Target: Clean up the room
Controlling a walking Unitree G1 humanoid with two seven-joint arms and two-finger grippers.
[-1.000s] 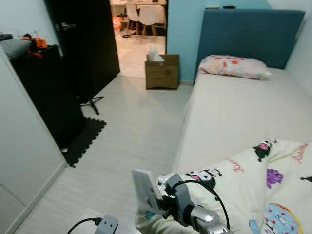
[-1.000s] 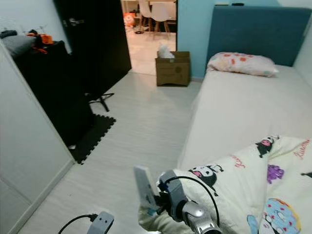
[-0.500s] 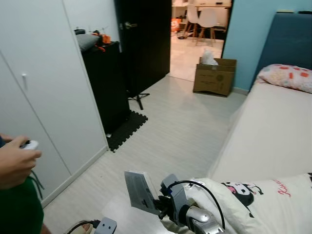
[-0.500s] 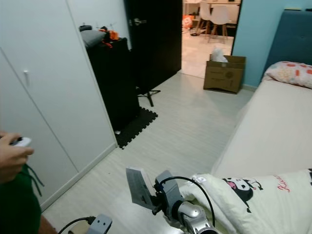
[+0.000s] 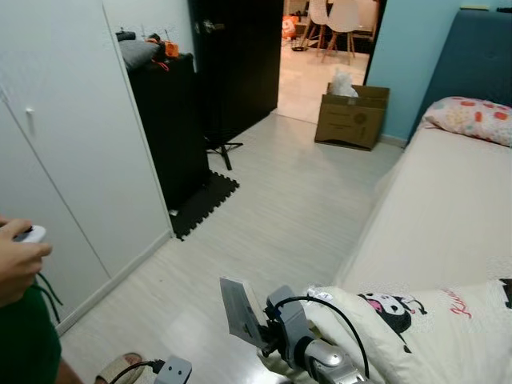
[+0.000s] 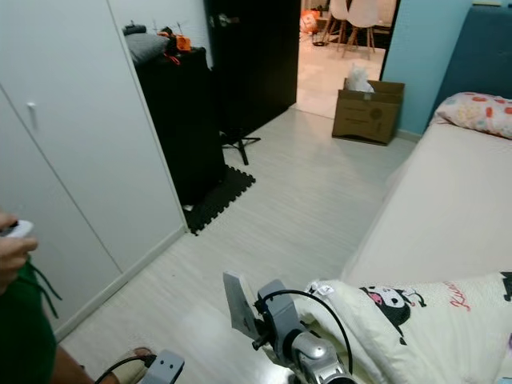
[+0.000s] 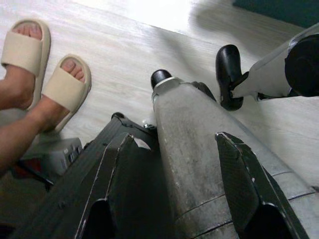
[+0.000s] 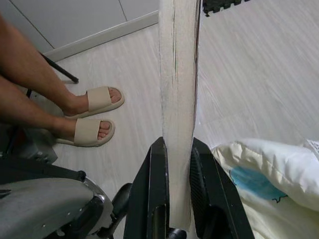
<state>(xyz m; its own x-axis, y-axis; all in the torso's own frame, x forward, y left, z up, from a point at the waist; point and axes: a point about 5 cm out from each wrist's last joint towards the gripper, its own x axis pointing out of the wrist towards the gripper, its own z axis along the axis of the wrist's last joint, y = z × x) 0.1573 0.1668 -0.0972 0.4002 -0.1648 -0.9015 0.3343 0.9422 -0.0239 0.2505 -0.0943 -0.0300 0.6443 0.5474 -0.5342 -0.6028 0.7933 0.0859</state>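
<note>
A thin, flat, pale book [image 5: 238, 308] stands on edge above the floor, with my right gripper [image 5: 268, 336] shut on its lower end. In the right wrist view the book [image 8: 178, 99] runs straight out from between the two black fingers [image 8: 158, 169]. It hangs beside the near corner of the bed, by a cream cartoon-print blanket [image 5: 416, 320]. My left gripper [image 7: 174, 137] hangs idle and open beside my own grey leg, with nothing between its fingers.
A bed [image 5: 432, 208] with a pillow [image 5: 472, 118] runs along the right. A cardboard box [image 5: 350, 116] sits by the doorway. White wardrobe [image 5: 72, 144], black cabinet [image 5: 168, 120] and foam mat [image 5: 204, 204] line the left. A person's hand [image 5: 20, 256] and slippered feet [image 8: 92, 117] are close on the left.
The camera has swung left, bringing the wardrobe and the person's hand into view. The right gripper stays shut on the book, which has tilted slightly.
</note>
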